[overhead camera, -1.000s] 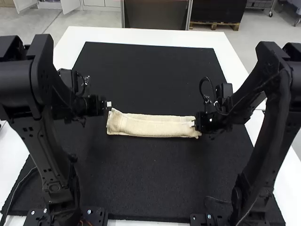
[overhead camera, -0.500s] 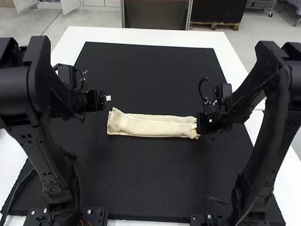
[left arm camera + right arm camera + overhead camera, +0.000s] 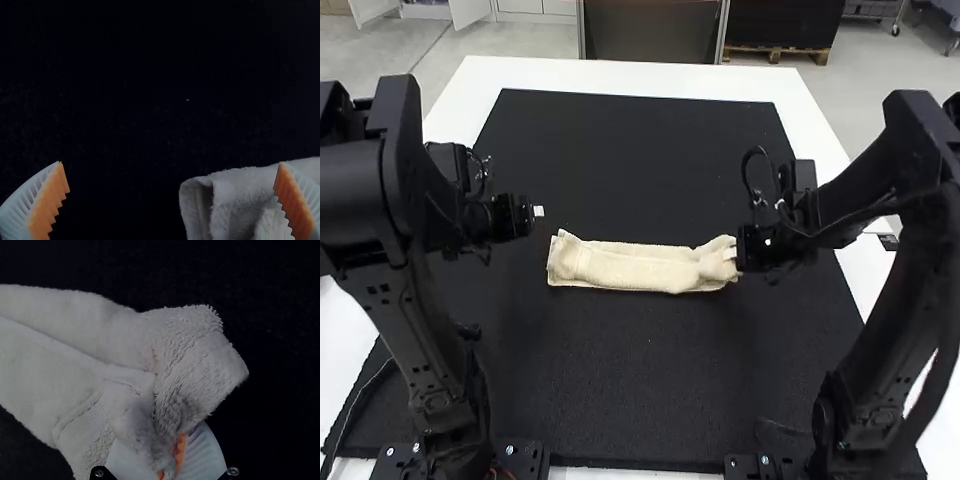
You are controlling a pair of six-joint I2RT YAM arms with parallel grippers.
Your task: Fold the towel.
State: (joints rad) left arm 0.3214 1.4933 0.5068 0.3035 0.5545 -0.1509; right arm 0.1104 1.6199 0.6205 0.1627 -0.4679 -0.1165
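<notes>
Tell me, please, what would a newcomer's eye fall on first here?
Probably the pale towel, a narrow strip on the black mat. Next, the black left arm and right arm on either side, the right gripper pinching one end, the left gripper open near the other.

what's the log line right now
Towel: long strip | Right tool: shut on towel's bunched end | Left tool: open, clear of towel

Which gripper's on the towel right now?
The right gripper: its fingers are closed on one end of the towel, with cloth bunched between them. The left gripper stands wide open near the other end.
</notes>
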